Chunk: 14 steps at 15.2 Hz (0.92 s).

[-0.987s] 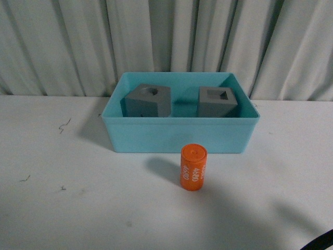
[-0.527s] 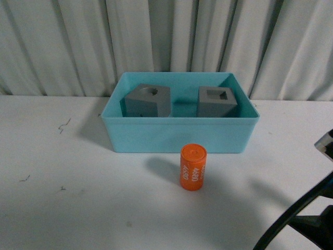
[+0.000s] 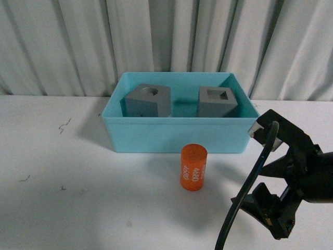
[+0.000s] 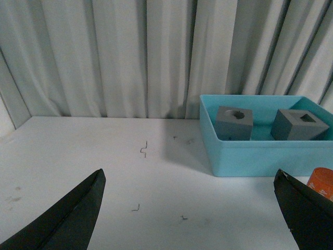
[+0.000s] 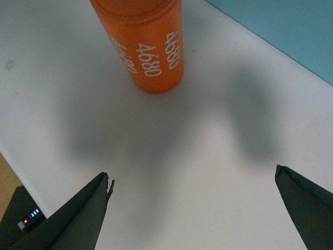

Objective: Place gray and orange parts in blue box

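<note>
The blue box [image 3: 179, 136] stands at the back middle of the white table. Inside it sit two gray cubes: one with a round recess [image 3: 148, 101] and one with a square recess [image 3: 218, 101]. The orange cylinder [image 3: 193, 167] with white digits stands upright on the table just in front of the box. My right gripper [image 3: 252, 165] hangs open to the right of the cylinder, apart from it, with nothing between its fingers. In the right wrist view the cylinder [image 5: 145, 47] lies ahead of the open right gripper [image 5: 192, 173]. My left gripper [image 4: 190, 174] is open over bare table, far left of the box [image 4: 250, 156].
A pleated gray curtain [image 3: 67, 47] closes off the back of the table. Small dark marks [image 3: 64, 125] dot the white table on the left. A black cable [image 3: 244, 198] loops in front of the right gripper. The table's edge [image 5: 8, 177] shows in the right wrist view.
My right arm has come up into the front view from the lower right and moved left toward the orange cylinder. The cubes, box and cylinder have stayed put.
</note>
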Each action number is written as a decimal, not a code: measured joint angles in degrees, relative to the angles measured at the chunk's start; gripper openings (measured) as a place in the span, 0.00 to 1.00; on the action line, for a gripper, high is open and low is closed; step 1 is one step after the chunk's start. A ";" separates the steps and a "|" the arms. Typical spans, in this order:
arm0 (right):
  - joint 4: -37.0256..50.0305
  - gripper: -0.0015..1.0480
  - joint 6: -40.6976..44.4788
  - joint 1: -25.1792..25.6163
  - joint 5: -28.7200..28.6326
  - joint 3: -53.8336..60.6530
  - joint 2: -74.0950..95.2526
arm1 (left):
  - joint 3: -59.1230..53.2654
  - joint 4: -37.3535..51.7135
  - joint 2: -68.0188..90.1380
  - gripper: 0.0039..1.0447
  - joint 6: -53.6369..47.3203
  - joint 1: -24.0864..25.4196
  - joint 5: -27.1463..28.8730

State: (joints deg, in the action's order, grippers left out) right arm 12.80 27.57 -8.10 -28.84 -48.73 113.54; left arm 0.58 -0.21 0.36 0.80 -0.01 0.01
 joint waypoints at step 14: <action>-2.89 0.94 -1.64 -6.60 0.31 -13.27 9.38 | 0.00 0.02 0.00 0.94 0.00 0.00 0.00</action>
State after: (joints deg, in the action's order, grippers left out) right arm 9.91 25.93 -14.70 -28.53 -62.00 122.91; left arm 0.58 -0.19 0.36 0.80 -0.01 0.01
